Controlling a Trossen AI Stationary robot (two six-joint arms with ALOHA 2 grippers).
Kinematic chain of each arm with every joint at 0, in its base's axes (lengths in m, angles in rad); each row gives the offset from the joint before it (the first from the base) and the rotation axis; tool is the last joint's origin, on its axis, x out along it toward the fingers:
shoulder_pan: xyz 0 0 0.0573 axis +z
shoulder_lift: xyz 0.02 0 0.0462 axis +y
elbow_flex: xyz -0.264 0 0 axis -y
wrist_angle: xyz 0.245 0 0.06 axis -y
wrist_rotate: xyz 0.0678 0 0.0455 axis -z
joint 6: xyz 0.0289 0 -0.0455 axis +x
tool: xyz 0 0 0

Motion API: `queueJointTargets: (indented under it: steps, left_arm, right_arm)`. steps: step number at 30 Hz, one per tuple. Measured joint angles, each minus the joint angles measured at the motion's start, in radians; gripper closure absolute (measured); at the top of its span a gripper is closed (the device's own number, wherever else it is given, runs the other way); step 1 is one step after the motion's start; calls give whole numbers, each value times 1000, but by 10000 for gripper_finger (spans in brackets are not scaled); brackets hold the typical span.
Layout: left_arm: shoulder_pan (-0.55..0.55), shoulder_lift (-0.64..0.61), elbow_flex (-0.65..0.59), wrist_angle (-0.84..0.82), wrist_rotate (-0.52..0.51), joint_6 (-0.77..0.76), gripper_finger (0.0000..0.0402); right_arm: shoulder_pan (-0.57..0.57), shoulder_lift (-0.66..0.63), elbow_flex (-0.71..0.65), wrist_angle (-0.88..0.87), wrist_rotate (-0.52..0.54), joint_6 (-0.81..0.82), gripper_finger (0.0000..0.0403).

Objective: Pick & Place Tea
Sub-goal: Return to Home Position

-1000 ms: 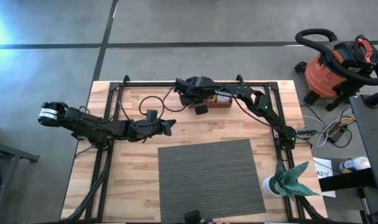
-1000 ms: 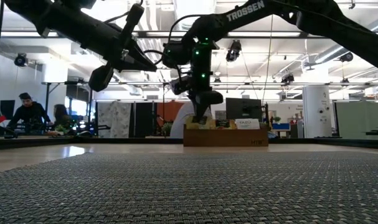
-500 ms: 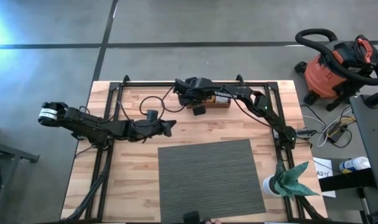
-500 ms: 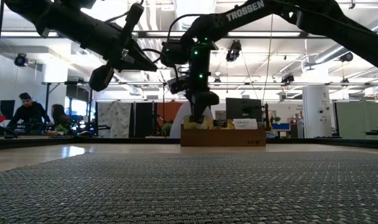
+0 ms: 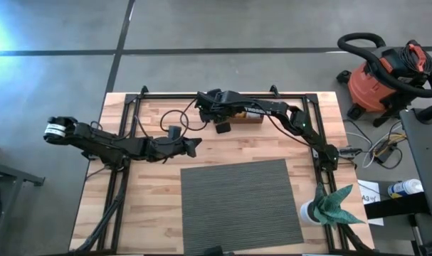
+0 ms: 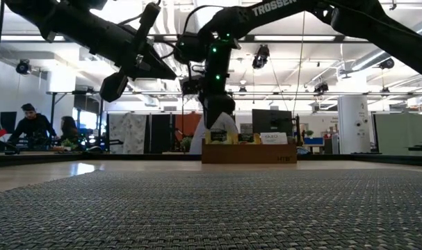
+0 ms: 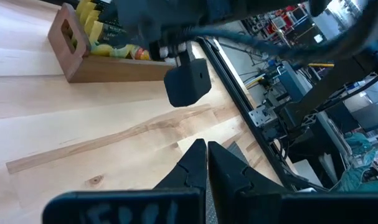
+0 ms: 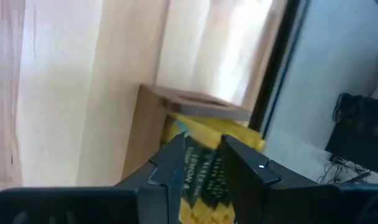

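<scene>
Overhead, right gripper (image 8: pixel 203 143) hovers above tea (image 7: pixel 96 25) in tray (image 7: pixel 67 38)

We see yellow tea sachets (image 7: pixel 89 15) with dark green print, a brown wooden tray (image 7: pixel 114 67) — a pale grained wood table (image 5: pixel 151 213), a grey finely striped mat (image 5: pixel 240 203) — and an orange-red vacuum (image 5: pixel 372 85) with black hose.

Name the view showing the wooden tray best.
Left wrist view: the wooden tray shows end wall, long side and yellow sachets. High view: right arm covers most. Low view: mainly its long wall. Right wrist: one end.
</scene>
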Motion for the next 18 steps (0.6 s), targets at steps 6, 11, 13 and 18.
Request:
queueJointTargets:
  steps: [6,11,13,18]
  left_arm:
    - [0,-9,0,0,2,0,390]
    - [0,-27,0,0,4,26,391]
    - [1,-40,0,-1,4,58,390]
    - [14,-76,0,0,3,114,390]
  right_arm:
    - [1,-18,52,-3,-38,83,312]
    - [-6,-104,54,1,-250,215,324]
    - [-7,-142,38,1,-307,265,330]
    - [-11,-267,-71,16,-364,320,345]
